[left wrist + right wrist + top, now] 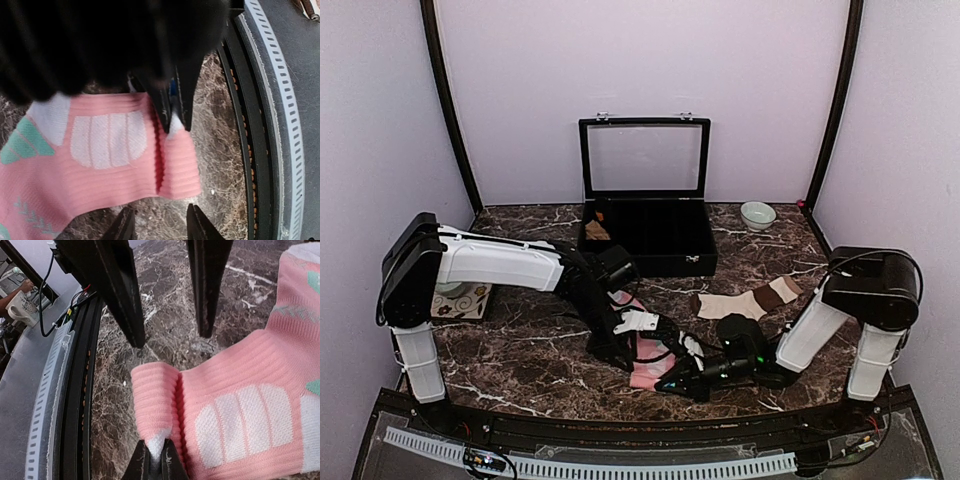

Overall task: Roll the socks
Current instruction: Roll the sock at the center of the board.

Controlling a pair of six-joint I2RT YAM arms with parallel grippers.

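Note:
The pink sock (642, 322) with mint-green and white patches lies flat near the table's front edge. Its cuff end (155, 400) is folded over once into a short roll. My right gripper (155, 461) is shut on the white inner corner of that fold, and in the top view it (665, 384) sits at the sock's near end. My left gripper (159, 221) is open and empty, its fingers (123, 227) just off the opposite side of the cuff (180, 165). The cream-beige sock (748, 300) with dark brown bands lies flat to the right, untouched.
An open black box (645, 240) stands at the back centre with a small tan-brown bundle (597, 230) inside. A pale bowl (757, 215) sits at the back right. A patterned item (460, 300) lies at the left by the left arm. The table's black front rail (250, 125) runs close to the cuff.

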